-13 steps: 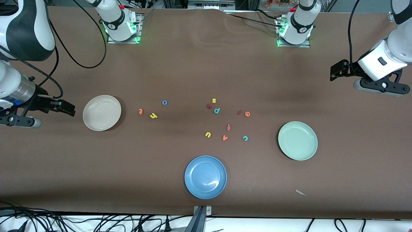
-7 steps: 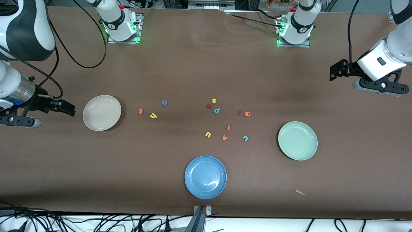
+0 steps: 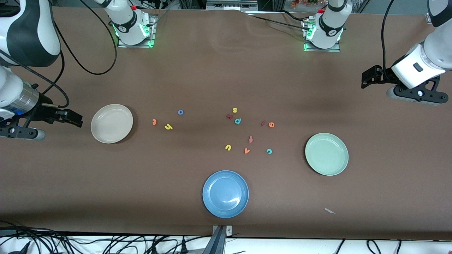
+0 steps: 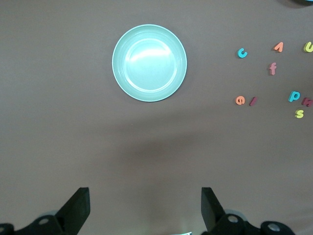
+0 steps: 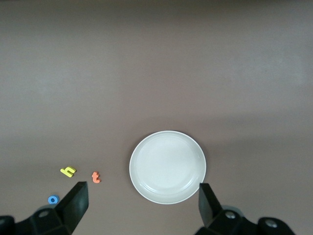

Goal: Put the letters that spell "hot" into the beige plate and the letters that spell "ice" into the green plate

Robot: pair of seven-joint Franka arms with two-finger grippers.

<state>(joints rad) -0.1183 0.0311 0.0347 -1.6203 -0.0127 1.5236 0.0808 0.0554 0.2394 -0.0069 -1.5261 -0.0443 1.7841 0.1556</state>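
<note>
1. Three plates on the desk (image 3: 388, 197): blue plate (image 3: 225, 194) nearest, then green plate (image 3: 326, 154), beige plate (image 3: 112, 123), all holding nothing.
2. Twelve letters lie loose between plates: "c" (image 3: 269, 151), "h" (image 3: 168, 126), "e" (image 3: 271, 124), "i" (image 3: 262, 122), "t" (image 3: 154, 122), "o" (image 3: 180, 112).
3. My left hand (image 3: 367, 78) and right hand (image 3: 72, 119): both spread apart, holding nothing, waiting above the desk's ends.

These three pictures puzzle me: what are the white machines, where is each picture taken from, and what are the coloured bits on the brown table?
Two robot arms work at a table. One picture looks down from across it; the other two come from cameras on the wrists. The left gripper and right gripper wait open at the table's ends, holding nothing. Small foam letters lie loose mid-table, among them the yellow h, blue o, orange t and teal c. The beige plate, green plate and blue plate hold nothing yet.
</note>
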